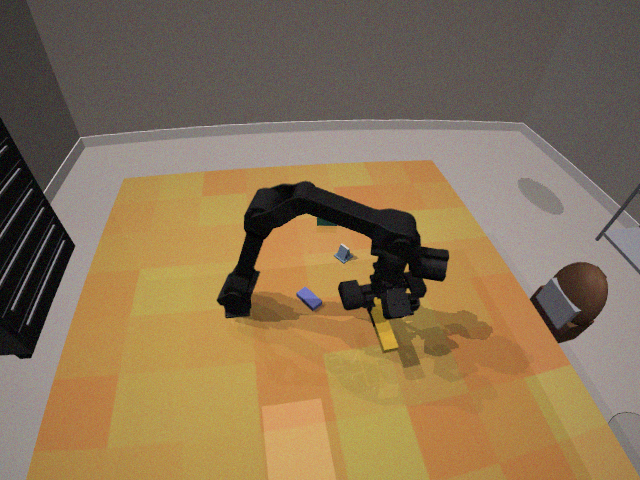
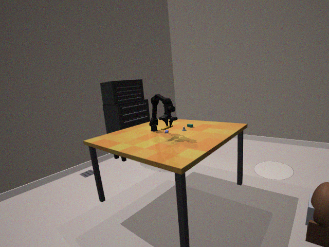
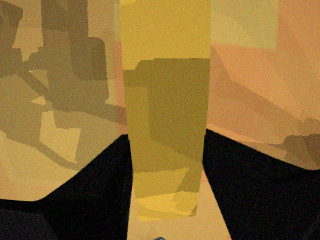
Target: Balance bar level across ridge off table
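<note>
Orange table [image 1: 170,392] carries the ridge [image 1: 343,253]; gripper [image 1: 383,308] pinches the yellow bar [image 1: 385,334], its clamped end hidden under the wrist

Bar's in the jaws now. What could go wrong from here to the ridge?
1. The gripper is shut on the yellow bar near one end, not mid-length; the long free end may sag or swing in transit.
2. The ridge is small and narrow, so an off-centre placement would likely tip one end onto the table.
3. The blue block and green block lie nearby; a swinging bar might clip them.
</note>
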{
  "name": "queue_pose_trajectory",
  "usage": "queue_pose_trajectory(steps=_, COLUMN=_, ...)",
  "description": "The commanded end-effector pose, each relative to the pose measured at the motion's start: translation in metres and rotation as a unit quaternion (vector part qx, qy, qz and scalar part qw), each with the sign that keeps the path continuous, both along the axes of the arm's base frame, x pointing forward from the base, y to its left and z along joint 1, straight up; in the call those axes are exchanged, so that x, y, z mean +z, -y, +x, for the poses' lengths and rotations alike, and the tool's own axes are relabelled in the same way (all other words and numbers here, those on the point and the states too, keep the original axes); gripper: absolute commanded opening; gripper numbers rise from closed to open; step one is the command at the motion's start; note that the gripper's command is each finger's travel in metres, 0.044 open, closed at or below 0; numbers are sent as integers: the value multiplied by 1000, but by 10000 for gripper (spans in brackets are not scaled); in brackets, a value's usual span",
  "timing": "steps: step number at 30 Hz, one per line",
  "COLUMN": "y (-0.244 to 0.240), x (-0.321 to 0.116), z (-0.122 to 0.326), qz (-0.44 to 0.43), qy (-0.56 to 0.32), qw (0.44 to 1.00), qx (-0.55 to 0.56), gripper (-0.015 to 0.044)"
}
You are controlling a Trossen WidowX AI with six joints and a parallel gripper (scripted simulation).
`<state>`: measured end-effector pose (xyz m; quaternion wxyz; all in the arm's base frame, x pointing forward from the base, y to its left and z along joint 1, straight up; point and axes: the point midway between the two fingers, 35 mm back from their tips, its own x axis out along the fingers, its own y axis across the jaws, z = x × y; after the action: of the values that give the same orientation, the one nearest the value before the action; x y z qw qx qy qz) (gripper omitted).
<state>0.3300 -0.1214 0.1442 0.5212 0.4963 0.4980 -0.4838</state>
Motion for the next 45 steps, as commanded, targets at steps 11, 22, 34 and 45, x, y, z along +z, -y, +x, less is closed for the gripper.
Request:
queue_pose_trajectory(steps=11, y=-52, x=2, z=17, qz=5, qy=1, qw=996, qx=-91, gripper=0)
queue_pose_trajectory(steps=22, y=-94, x=2, z=25, qz=9, qy=2, qw=986, qx=-164, gripper=0)
queue_pose_trajectory(steps=34, y=-139, x=3, z=29, qz=15, qy=2, qw=970, qx=-242, gripper=0)
queue_pose_trajectory(steps=45, y=-182, x=3, z=28, qz=19, qy=1, qw=950, qx=-312, gripper=0)
